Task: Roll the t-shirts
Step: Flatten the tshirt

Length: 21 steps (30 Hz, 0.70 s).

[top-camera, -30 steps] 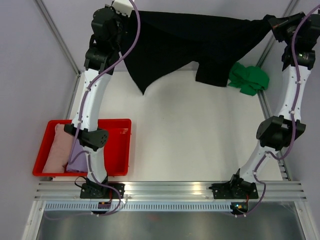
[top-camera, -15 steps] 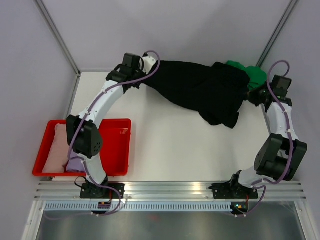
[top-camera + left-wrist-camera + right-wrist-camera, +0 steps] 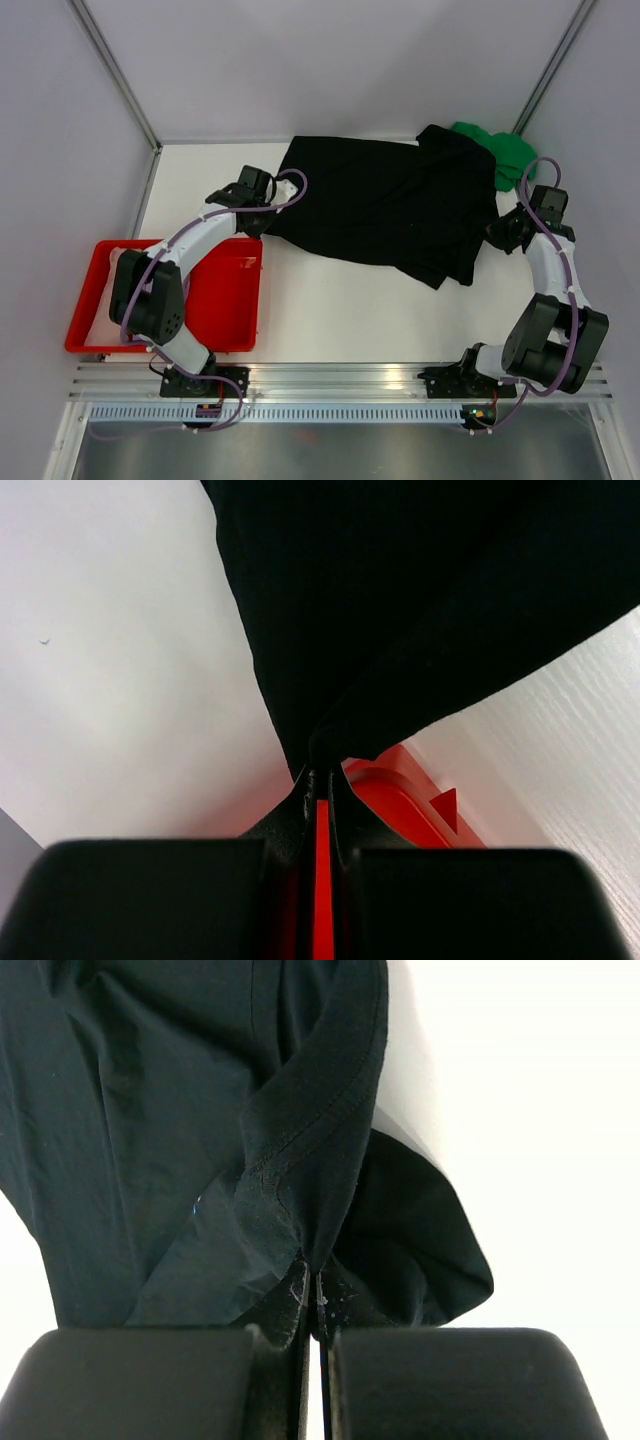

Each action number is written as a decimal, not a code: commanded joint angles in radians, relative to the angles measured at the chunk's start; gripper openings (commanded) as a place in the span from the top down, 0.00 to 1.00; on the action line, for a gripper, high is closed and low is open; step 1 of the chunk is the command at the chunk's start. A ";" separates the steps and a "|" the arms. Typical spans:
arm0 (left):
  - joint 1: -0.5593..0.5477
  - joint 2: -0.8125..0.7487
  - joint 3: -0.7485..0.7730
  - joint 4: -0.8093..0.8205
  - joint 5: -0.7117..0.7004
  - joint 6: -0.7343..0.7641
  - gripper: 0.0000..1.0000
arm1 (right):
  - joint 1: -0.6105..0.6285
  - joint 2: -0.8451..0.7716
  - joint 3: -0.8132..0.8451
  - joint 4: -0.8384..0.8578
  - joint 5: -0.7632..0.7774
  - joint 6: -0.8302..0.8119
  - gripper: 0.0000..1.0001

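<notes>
The black t-shirt [image 3: 385, 205] lies spread across the far middle of the white table, rumpled and folded at its right side. My left gripper [image 3: 272, 212] is shut on its left edge; the left wrist view shows the black cloth [image 3: 400, 610] pinched at the fingertips. My right gripper [image 3: 492, 232] is shut on its right edge, with the cloth [image 3: 200, 1110] bunched at the tips. The bright green t-shirt [image 3: 505, 150] lies crumpled at the far right, partly under the black one. A pale pink t-shirt [image 3: 108, 295] lies in the red tray; the lilac one is hidden by the left arm.
The red plastic tray [image 3: 225, 300] stands at the near left, just on the near side of my left gripper, and shows under it in the left wrist view [image 3: 400, 800]. Grey walls with metal posts close the table at left, back and right. An aluminium rail runs along the near edge.
Both grippers came down and toward me from high at the back, lowering the black t-shirt from hanging in the air to lying spread on the table.
</notes>
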 commanded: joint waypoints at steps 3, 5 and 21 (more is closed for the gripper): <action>0.012 -0.016 0.016 0.054 -0.003 -0.032 0.98 | 0.007 0.082 0.059 0.078 0.022 -0.017 1.00; 0.012 0.007 0.042 0.054 -0.004 -0.037 0.98 | 0.015 0.199 0.159 0.098 0.028 -0.015 1.00; 0.012 0.019 0.030 0.054 0.004 -0.086 0.98 | 0.101 0.526 0.413 0.107 0.057 -0.053 0.81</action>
